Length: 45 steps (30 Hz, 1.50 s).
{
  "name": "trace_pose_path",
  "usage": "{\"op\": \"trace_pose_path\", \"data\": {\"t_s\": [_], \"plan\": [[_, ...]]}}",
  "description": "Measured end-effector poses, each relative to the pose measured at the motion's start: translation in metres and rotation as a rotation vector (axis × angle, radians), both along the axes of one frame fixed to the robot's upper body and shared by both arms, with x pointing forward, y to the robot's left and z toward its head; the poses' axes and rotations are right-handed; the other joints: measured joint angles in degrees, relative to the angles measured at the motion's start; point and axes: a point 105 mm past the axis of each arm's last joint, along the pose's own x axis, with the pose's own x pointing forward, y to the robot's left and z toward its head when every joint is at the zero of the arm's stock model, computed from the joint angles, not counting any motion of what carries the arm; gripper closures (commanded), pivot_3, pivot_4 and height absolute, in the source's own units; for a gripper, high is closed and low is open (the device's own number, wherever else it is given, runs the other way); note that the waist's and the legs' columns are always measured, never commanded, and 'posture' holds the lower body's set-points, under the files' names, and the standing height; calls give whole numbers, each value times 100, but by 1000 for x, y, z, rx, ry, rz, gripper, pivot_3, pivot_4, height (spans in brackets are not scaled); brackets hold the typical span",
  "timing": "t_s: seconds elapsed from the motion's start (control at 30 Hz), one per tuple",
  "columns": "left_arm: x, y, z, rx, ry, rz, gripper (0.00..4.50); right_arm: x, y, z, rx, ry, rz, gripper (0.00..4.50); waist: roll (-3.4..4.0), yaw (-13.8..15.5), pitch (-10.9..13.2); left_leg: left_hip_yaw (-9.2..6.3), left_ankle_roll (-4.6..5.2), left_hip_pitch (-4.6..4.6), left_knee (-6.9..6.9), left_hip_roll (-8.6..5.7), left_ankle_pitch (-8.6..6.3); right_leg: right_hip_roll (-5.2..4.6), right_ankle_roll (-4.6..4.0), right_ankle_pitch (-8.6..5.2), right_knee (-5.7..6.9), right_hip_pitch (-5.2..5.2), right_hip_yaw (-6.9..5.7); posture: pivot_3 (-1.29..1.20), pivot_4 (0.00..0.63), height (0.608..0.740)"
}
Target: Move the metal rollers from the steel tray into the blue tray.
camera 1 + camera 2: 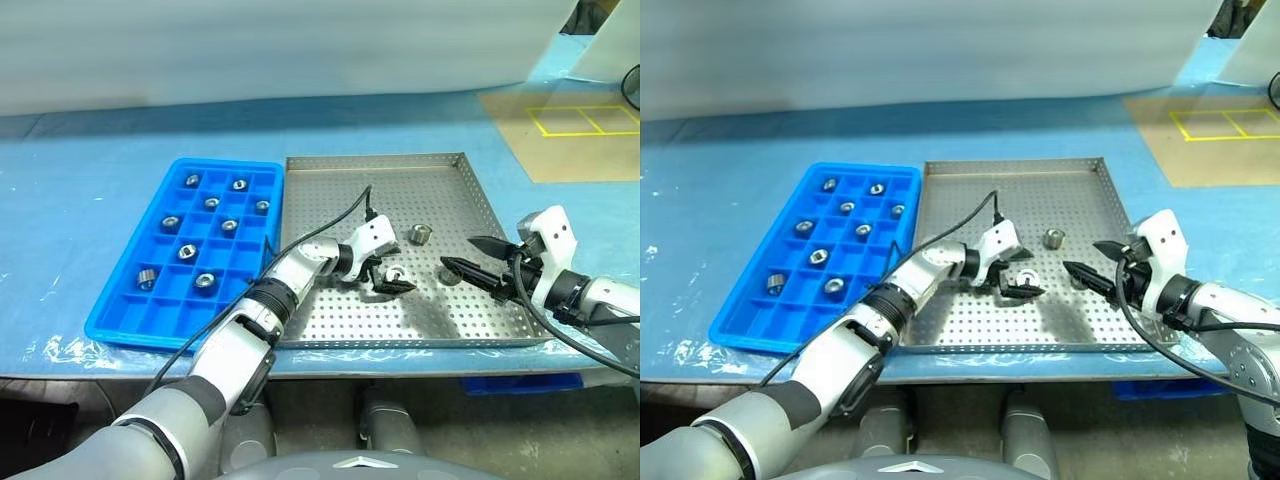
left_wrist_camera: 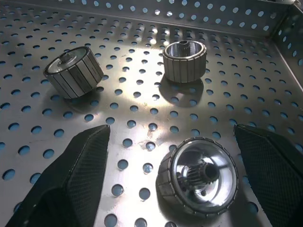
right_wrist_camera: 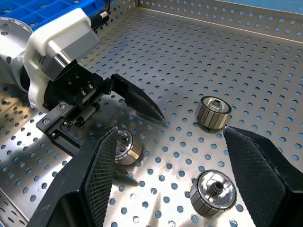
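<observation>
We see the large square perforated steel tray (image 1: 440, 185) holding 3 small shiny ribbed metal rollers (image 1: 396, 275), right of the bright blue compartmented plastic tray (image 1: 120, 320). Our left gripper (image 1: 383, 272) straddles 1, spread; right gripper (image 1: 470, 255) likewise spread, empty. Rigid, slick: pinch the ribbed sides.

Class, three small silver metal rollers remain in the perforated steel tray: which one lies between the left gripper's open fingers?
The roller nearest the tray's front edge; the other two stand clear.
</observation>
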Motion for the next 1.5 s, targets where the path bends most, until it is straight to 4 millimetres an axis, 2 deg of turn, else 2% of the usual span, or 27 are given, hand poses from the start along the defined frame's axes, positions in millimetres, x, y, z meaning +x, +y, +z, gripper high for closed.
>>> {"op": "trace_pose_path", "data": {"t_s": [0.23, 0.33, 0.4, 0.43, 0.7, 1.0, 1.3, 1.4, 1.5], "plan": [[-4, 2, 3, -8, -17, -27, 2908, 4, 4, 1, 3, -7, 18, 879, 0, -1, 0, 0, 0, 0, -2, 0, 0, -1, 6, -3, -1, 0, 0, -279, 150, 740], [-6, 3, 4, 2, -41, -48, 2987, 5, 5, 3, 3, -16, 23, 879, 0, -1, 0, 0, 0, -1, -4, 1, -1, -2, 6, -3, -4, 0, -2, -279, 150, 740], [-9, 2, 3, 9, -55, -62, 3538, 5, 5, 2, 4, -15, 22, 879, 0, -1, 0, 1, 1, -2, -4, 0, -1, -2, 7, -4, -4, 0, -2, -278, 150, 740], [-10, 3, 3, 16, -70, -71, 3613, 5, 5, 2, 4, -15, 21, 879, 0, -1, 0, 1, 2, -2, -4, 0, -2, -2, 7, -4, -5, 0, -2, -278, 150, 740], [-10, 4, 4, 21, -87, -67, 3613, 7, 7, -2, 6, 2, 30, 879, 0, -3, 0, 1, 2, -1, -4, 0, -2, -2, 9, -6, -5, 1, -2, -273, 150, 740], [-12, 5, -1, 18, -48, -57, 589, 9, 8, -2, 5, -2, 34, 879, 0, -1, 0, 2, 2, -2, -5, 0, -2, -3, 10, -6, -5, 0, -2, -263, 150, 740], [-20, 5, -7, 39, -39, -102, 589, 10, 8, -1, -2, -7, 33, 879, 0, 0, 0, 2, 3, -2, -6, 0, -2, -3, 10, -7, -6, 0, -2, -263, 150, 740], [-27, 3, -13, 48, -19, -128, 1161, 10, 7, -2, -5, -8, 31, 879, -1, 0, 0, 2, 4, -5, -6, 0, -3, -4, 11, -7, -8, -1, -3, -263, 150, 740], [-28, 1, -13, 49, -10, -131, 2156, 10, 8, -1, -6, -10, 31, 879, 0, 0, 0, 3, 4, -6, -6, -2, -3, -7, 11, -7, -8, -1, -3, -263, 150, 740]]}}
